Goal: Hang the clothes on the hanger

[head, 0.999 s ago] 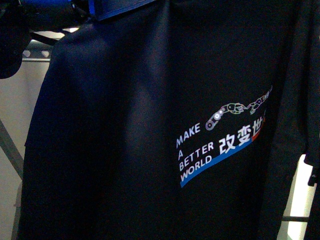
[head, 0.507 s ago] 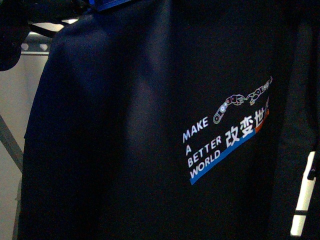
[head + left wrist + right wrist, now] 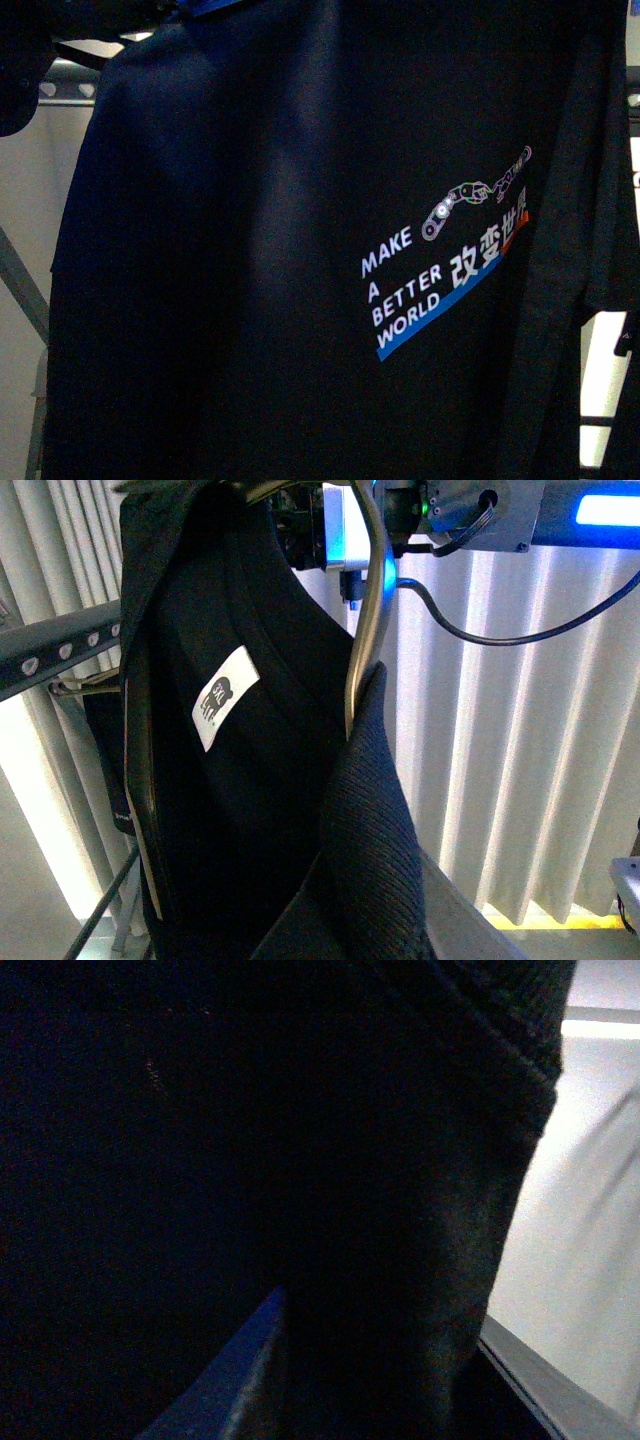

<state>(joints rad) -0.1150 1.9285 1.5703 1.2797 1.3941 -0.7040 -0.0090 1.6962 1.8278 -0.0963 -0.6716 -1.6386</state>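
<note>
The clothes, a black T-shirt, hang spread out and fill the front view, with white lettering over a blue and orange-red swoosh. The hanger's grey rail, punched with heart holes, shows behind the shirt at upper left. In the left wrist view my left gripper is shut on the ribbed collar. The shirt's white neck label faces this camera, and the rail runs behind. In the right wrist view my right gripper is shut on dark fabric, with its jaw tips buried in it.
A slanted leg of the rack shows at the left. My right arm, with blue lights and a cable, holds the shirt's top in the left wrist view. White vertical blinds stand behind. A bright wall shows past the fabric.
The shirt has risen a little and shifted slightly right in the front view. The blue arm part at the top edge has almost left the frame.
</note>
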